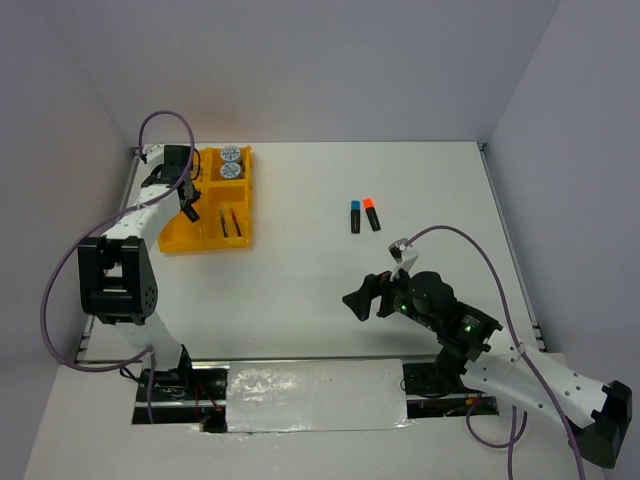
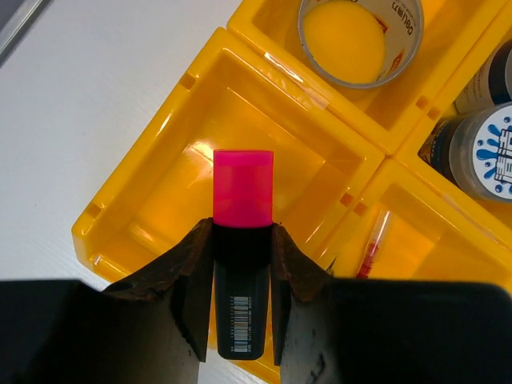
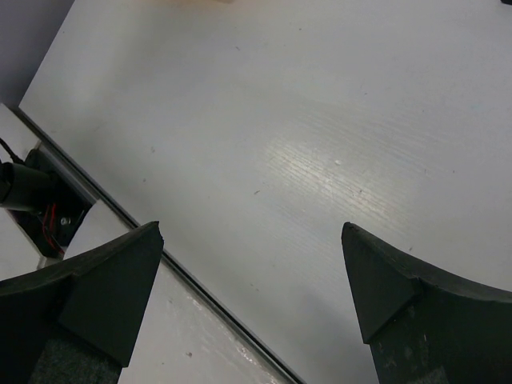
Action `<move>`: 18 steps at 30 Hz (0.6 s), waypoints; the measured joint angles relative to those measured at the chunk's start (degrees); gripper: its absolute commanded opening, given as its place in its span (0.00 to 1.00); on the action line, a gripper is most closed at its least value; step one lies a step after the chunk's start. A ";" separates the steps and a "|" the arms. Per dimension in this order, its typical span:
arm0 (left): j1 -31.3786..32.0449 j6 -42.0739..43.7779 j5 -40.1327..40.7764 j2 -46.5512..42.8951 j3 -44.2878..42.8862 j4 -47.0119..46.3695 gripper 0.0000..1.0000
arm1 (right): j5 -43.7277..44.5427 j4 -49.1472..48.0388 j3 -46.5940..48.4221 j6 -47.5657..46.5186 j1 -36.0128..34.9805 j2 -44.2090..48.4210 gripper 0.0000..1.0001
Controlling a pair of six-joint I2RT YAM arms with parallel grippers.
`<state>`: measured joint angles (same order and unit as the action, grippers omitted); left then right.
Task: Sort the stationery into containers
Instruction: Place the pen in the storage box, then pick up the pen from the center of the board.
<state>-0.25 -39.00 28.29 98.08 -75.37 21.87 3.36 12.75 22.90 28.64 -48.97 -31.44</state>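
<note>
My left fingers pinch the pink highlighter over the yellow tray, right fingers wide; dropped crooked, it may bounce out onto the surface.

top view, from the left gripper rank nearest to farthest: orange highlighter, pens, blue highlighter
1. pens, in the tray's near-right compartment, just right of the left gripper.
2. blue highlighter, mid-table, left one of the pair.
3. orange highlighter, beside it on the right.
</note>
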 measured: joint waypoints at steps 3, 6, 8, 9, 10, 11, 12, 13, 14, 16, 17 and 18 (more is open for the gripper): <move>-0.52 0.09 -0.44 0.68 0.00 -0.02 0.56 | -0.72 -0.61 0.00 -0.22 0.00 -1.44 1.00; -1.16 0.17 -0.76 1.11 0.00 -0.33 0.86 | -1.27 -1.44 0.00 -0.44 0.00 -2.64 1.00; -1.79 -0.35 -0.85 1.29 0.04 -0.35 0.93 | -1.60 -1.79 0.00 -0.68 0.00 -3.52 1.00; -2.05 -0.48 -0.79 1.29 0.04 -0.22 0.95 | -1.84 -2.03 0.00 -0.85 0.00 -3.76 1.00; -2.29 -0.68 -0.61 1.29 0.04 -0.15 0.95 | -2.03 -2.34 0.00 -1.01 0.00 -4.04 1.00; -2.40 -1.09 -0.44 1.29 0.04 -0.07 0.96 | -2.19 -2.60 0.00 -1.11 0.00 -4.35 1.00; -2.60 -1.64 -0.28 1.29 0.07 0.09 0.96 | -2.34 -2.89 0.00 -1.25 0.00 -4.83 1.00; -2.71 -1.97 -0.11 1.29 0.11 0.28 0.96 | -2.40 -3.10 0.02 -1.29 0.00 -5.27 1.00; -2.78 -2.27 0.00 1.27 0.15 0.57 0.96 | -2.54 -3.26 0.02 -1.31 0.00 -5.90 1.00; -2.51 -3.06 -0.28 0.39 0.90 0.92 0.97 | -2.08 -3.10 0.50 -1.25 0.07 -8.00 1.00; -2.03 -3.19 -0.46 -0.85 1.75 1.25 0.98 | -1.62 -2.97 1.07 -1.25 0.17 -9.09 1.00; -1.31 -3.19 -0.52 -2.40 2.86 1.38 0.98 | -1.09 -2.62 1.99 -1.22 0.50 -10.71 1.00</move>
<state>-1.56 -42.19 27.77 95.68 -72.51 23.24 2.26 10.13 24.88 27.42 -48.47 -42.15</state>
